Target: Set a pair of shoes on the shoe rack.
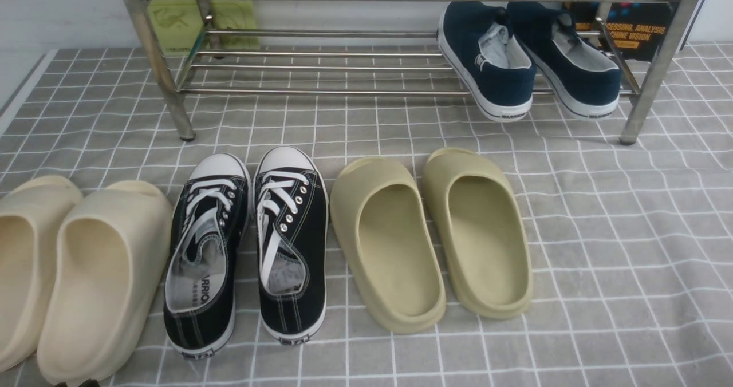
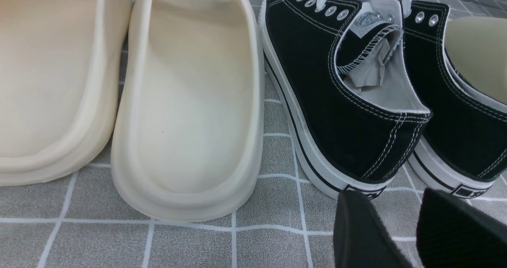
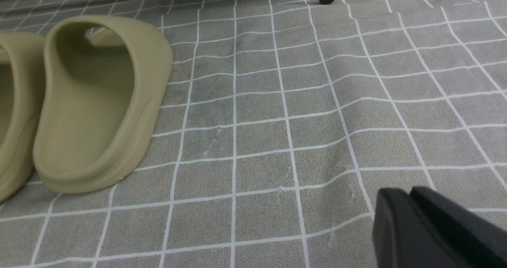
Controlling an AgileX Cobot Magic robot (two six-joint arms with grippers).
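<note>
Navy shoes (image 1: 529, 60) rest side by side on the shoe rack's (image 1: 366, 43) lower bars at its right end, heels overhanging the front bar. Left gripper (image 2: 412, 212) stands parted, empty. Right gripper (image 3: 410, 198) nearly closed, holding nothing, above the checked cloth (image 3: 277, 121).

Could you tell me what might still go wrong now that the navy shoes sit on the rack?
1. The navy shoes lie tilted on the lower bars of the shoe rack, heels overhanging the front bar; a bump might slide them off.
2. The left gripper hangs close behind the heels of the black sneakers; a careless move could nudge them.
3. The checked cloth is wrinkled and might snag a low gripper.
</note>
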